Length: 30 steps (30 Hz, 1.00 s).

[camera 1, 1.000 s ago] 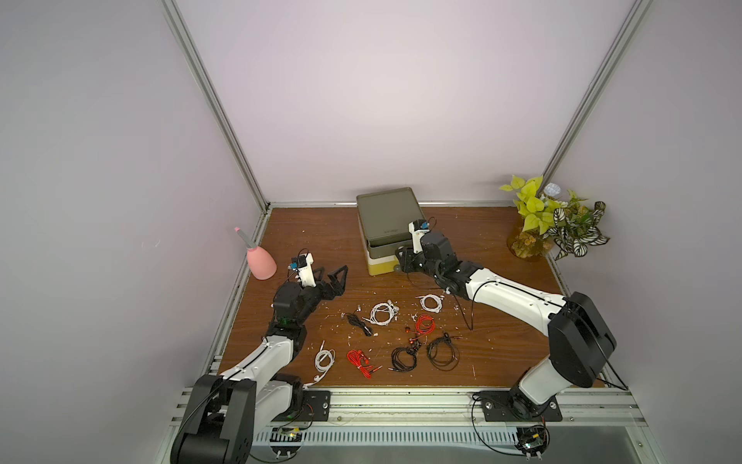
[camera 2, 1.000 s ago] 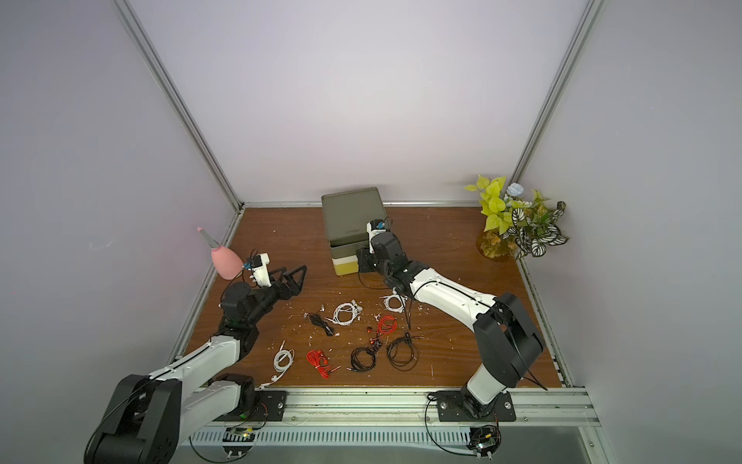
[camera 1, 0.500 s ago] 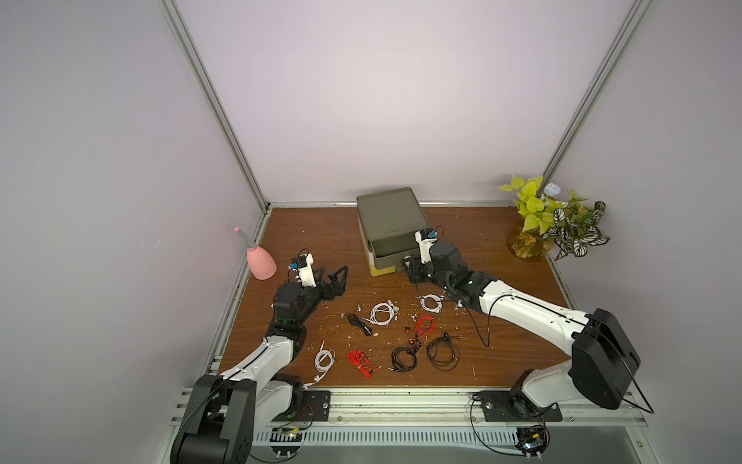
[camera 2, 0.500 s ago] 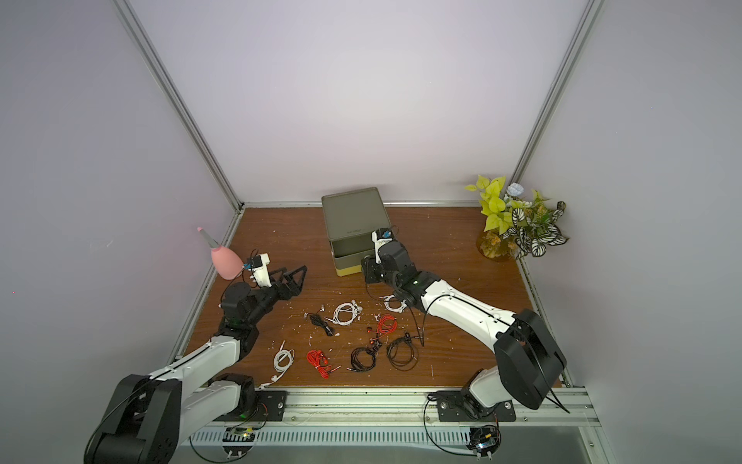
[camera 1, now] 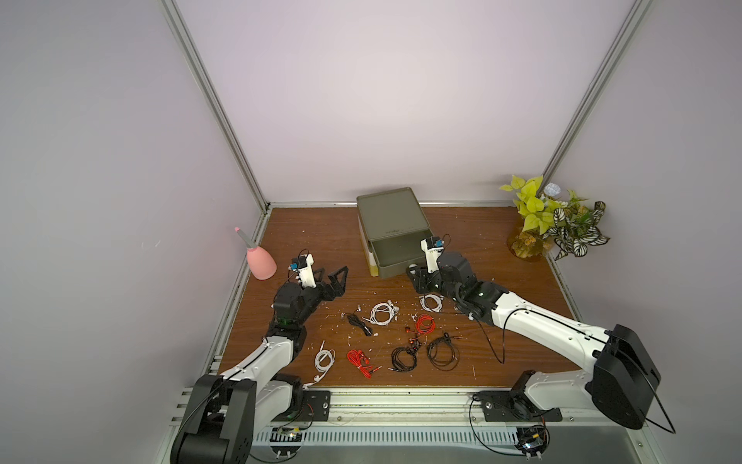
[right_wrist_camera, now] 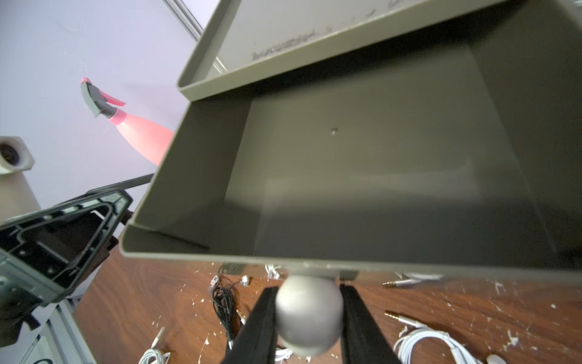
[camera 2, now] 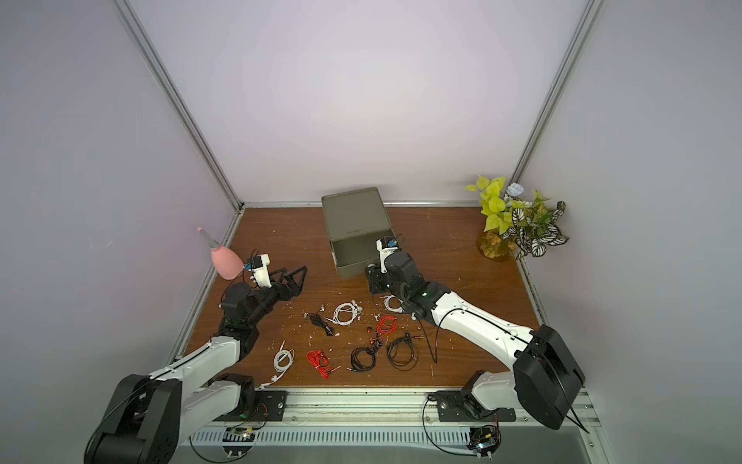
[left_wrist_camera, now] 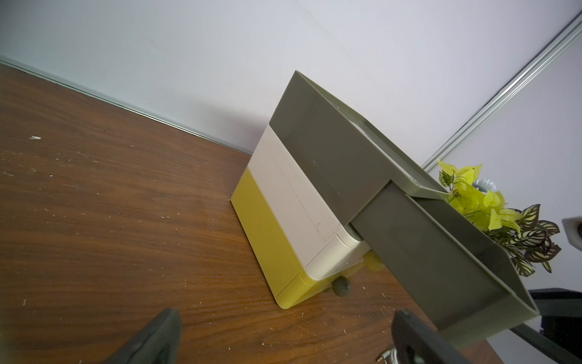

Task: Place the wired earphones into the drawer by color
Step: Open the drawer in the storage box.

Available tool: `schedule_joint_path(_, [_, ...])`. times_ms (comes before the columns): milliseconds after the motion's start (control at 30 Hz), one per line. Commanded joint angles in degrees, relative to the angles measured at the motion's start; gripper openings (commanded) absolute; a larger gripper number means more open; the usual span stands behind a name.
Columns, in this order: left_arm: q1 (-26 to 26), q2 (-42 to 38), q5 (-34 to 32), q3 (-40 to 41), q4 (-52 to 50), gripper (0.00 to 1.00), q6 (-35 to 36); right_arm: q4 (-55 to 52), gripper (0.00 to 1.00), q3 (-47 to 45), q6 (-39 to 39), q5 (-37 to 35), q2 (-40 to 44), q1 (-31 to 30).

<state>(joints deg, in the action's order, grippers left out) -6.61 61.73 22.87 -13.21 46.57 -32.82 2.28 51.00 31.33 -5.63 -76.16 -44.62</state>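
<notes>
One round, smooth knob (right_wrist_camera: 309,315) pinched by right claw (right_wrist_camera: 308,318), plastic drawer (right_wrist_camera: 346,176) open.

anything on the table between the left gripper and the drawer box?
Nothing: only bare wood with white flecks lies between the left gripper and the drawer box, shown in both top views. The earphones lie nearer the front edge.

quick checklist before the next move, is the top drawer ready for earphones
1. Olive-grey top drawer pulled out: ok.
2. Inside bare in the right wrist view: ok.
3. Right gripper shut on the drawer's white ball knob, so not free to pick: not ok.
4. Left gripper open, holding nothing: ok.
5. Coiled wired earphones, e.g. a white bundle, lie on the brown wooden table: ok.
6. Cream and yellow tiers shut: ok.
</notes>
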Motion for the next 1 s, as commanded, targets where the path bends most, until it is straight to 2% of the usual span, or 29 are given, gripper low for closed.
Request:
schedule_joint_path(0, [-0.51, -0.56, 0.35, 0.36, 1.84, 1.00, 0.29, 0.27, 0.23, -0.02, 1.28, -1.40, 2.26, -0.61])
schedule_joint_path(833, [-0.51, -0.68, 0.13, 0.41, 1.82, 1.00, 0.28, -1.67, 0.24, -4.40, 2.86, -2.91, 5.93, -4.16])
schedule_joint_path(900, [-0.49, -0.65, 0.15, 0.44, 1.85, 1.00, 0.38, -1.60, 0.29, -4.46, 2.86, -2.98, 5.89, -4.16])
schedule_joint_path(967, [-0.51, -0.69, 0.07, 0.54, 1.85, 1.00, 0.39, -1.63, 0.45, -4.43, 2.86, -3.13, 6.12, -4.16])
